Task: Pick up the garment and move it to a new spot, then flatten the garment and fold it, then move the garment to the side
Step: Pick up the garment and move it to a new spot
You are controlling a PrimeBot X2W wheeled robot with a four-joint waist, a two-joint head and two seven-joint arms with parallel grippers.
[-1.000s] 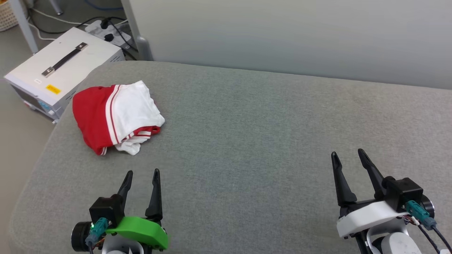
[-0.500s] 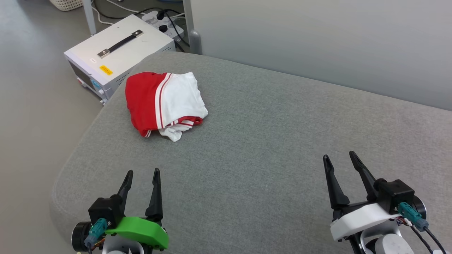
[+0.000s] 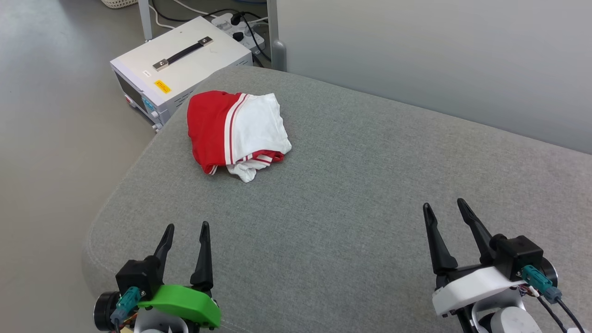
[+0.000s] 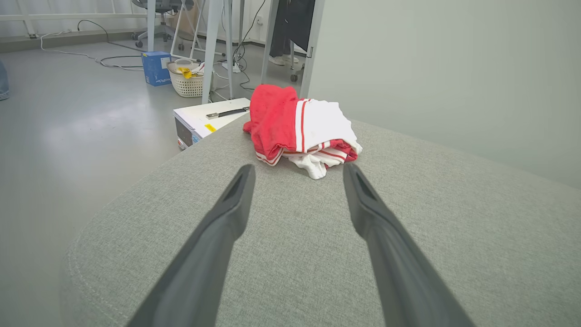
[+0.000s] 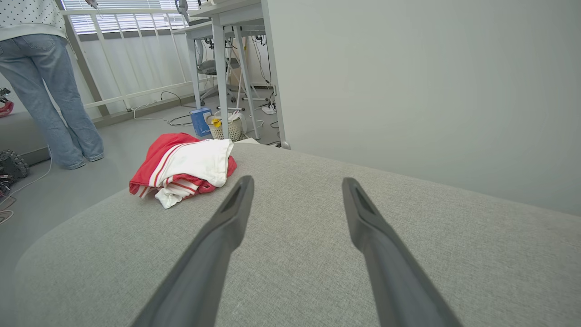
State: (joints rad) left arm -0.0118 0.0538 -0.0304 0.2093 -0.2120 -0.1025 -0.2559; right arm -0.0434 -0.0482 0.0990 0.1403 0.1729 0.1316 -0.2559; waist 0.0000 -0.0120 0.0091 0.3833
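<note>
Grey woven-fabric padded tabletop (image 3: 351, 194) with rounded corners takes most of the head view. Pale grey-green wall panel (image 3: 416, 55) runs along its far side. Smooth grey floor (image 3: 55, 115) to the left. Person in blue jeans and a dotted top (image 5: 54, 91) stands on the floor at the upper left of the right wrist view, well apart from the tabletop.

White metal box with a black strap handle and a yellow sticker (image 3: 185, 69) sits on the floor just beside the tabletop's far left corner.

Red T-shirt with white sleeves and red-white striped trim (image 3: 236, 132) lies in a bunched heap on the far left part of the tabletop, near the edge closest to the white box. White sleeve fabric on top, red part to its left, one white bit sticking out toward the robot. Nothing touches it.

Left tool (image 3: 187, 225), green-shelled, low at the near left edge, fingers spread wide, nothing between them, pointing toward the shirt (image 4: 302, 129) but well apart from it. Right tool (image 3: 443, 203), white-shelled, near right, fingers also spread wide and holding nothing, further from the shirt (image 5: 184, 170).

White plastic laundry basket (image 4: 186, 84) and small blue box (image 4: 155, 68) on the floor behind the white box. White power strip with black plugs (image 3: 236, 27) by a grey post.
</note>
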